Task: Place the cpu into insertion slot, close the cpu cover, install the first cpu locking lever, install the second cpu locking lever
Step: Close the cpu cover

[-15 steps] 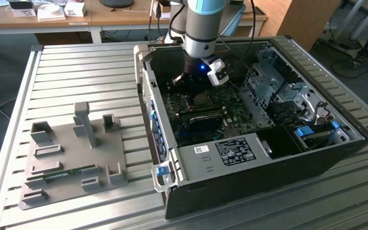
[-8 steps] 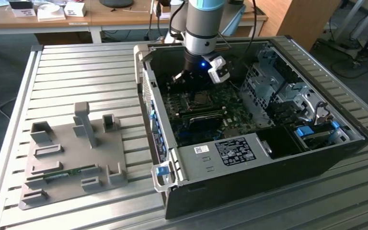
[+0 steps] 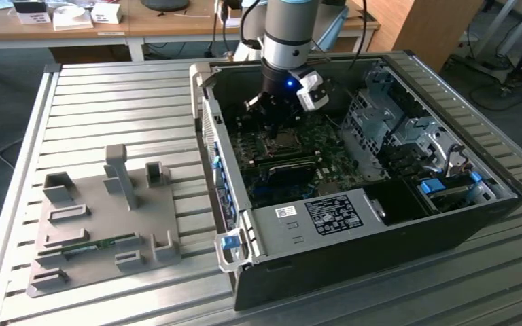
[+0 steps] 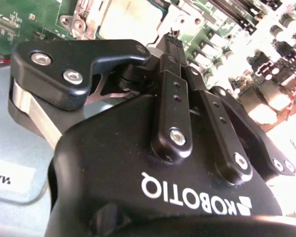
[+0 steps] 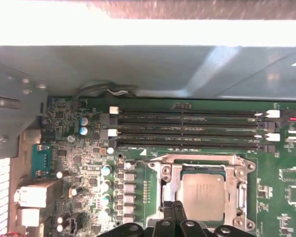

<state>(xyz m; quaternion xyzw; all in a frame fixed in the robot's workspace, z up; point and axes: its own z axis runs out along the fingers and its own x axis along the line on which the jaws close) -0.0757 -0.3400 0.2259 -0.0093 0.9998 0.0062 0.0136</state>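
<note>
Hovering at the insertion slot (image 5: 164,171) edge, gripper (image 5: 175,211) is pinched shut, empty. The cpu (image 5: 202,195) sits seated, cpu cover (image 5: 171,190) down; lever step likely in hand, needing precise tip contact.

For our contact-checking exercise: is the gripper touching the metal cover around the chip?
Cannot tell. In the first wrist view the gripper overlaps an edge of the cover, but no contact or gap shows plainly.
</note>
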